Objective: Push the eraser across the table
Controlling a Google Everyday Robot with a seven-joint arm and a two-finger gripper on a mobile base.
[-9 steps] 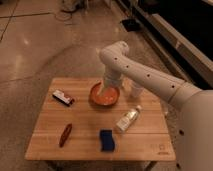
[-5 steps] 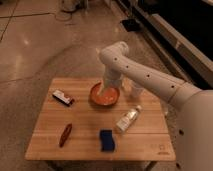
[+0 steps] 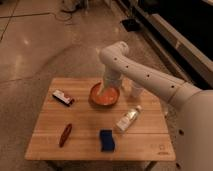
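Your robot's glossy white plastic arm (image 3: 150,77) is built of smooth, rounded tube sections, with a bulbous, dome-capped joint (image 3: 118,51) where two of them meet. Along the longer section you can pick out a few small dark dots spaced in a row; whether they are screws or ports you cannot tell. That section widens into a broad, plain white body shell (image 3: 197,125) at the right edge, which carries a couple of small dark specks of its own. The gripper (image 3: 106,91), at the arm's pale narrow end, hovers well above the table, overlapping the orange round bowl (image 3: 114,100) in view; its shape cannot be made out.
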